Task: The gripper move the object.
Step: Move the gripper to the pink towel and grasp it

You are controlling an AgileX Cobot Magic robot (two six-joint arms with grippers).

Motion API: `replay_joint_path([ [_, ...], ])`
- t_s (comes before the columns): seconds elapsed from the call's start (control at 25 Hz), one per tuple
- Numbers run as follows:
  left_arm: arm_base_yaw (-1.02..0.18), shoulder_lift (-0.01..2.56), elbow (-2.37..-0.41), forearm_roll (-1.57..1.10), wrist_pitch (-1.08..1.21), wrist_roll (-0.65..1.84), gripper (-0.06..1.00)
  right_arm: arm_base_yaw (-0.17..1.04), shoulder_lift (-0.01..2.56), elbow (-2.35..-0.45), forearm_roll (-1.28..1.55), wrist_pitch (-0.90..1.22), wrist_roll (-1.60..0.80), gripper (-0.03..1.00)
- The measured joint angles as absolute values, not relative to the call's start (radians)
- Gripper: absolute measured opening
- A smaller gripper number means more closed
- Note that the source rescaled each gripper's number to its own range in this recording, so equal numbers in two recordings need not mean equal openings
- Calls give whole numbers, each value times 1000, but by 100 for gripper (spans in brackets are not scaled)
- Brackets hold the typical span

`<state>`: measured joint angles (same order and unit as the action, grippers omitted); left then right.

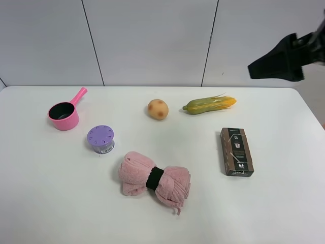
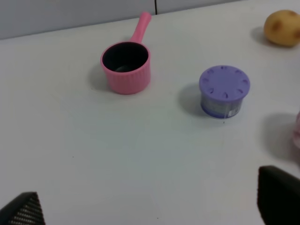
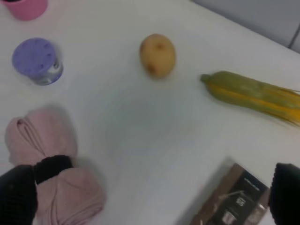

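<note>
The dusty-pink towel bundle [image 1: 155, 178] lies on the white table [image 1: 284, 203], front centre, cinched by a black band. It also shows in the right wrist view [image 3: 42, 138], and a sliver shows at the edge of the left wrist view [image 2: 296, 131]. My right gripper [image 3: 150, 197] is open and empty, high above the right side of the table. The right arm [image 1: 284, 60] hangs in the air at the upper right. My left gripper [image 2: 150, 206] is open and empty above bare table. It is out of the exterior high view.
A bright pink pot [image 1: 63, 114] and a purple-lidded can [image 1: 100, 139] stand at the left. A potato [image 1: 158, 109] and a corn cob [image 1: 209, 104] lie at the back centre. A dark brown box [image 1: 236, 151] lies to the right of the towel.
</note>
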<state>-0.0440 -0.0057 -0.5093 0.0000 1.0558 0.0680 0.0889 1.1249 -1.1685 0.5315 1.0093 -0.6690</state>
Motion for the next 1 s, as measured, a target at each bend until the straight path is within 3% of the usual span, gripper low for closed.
replay_joint_path([
  [0.56, -44, -6, -509, 0, 1056, 68, 100, 671, 1462, -1174, 275, 804, -500, 100],
  [1.0, -44, -6, -509, 0, 1056, 68, 100, 832, 1740, -1174, 228, 647, -475, 100],
])
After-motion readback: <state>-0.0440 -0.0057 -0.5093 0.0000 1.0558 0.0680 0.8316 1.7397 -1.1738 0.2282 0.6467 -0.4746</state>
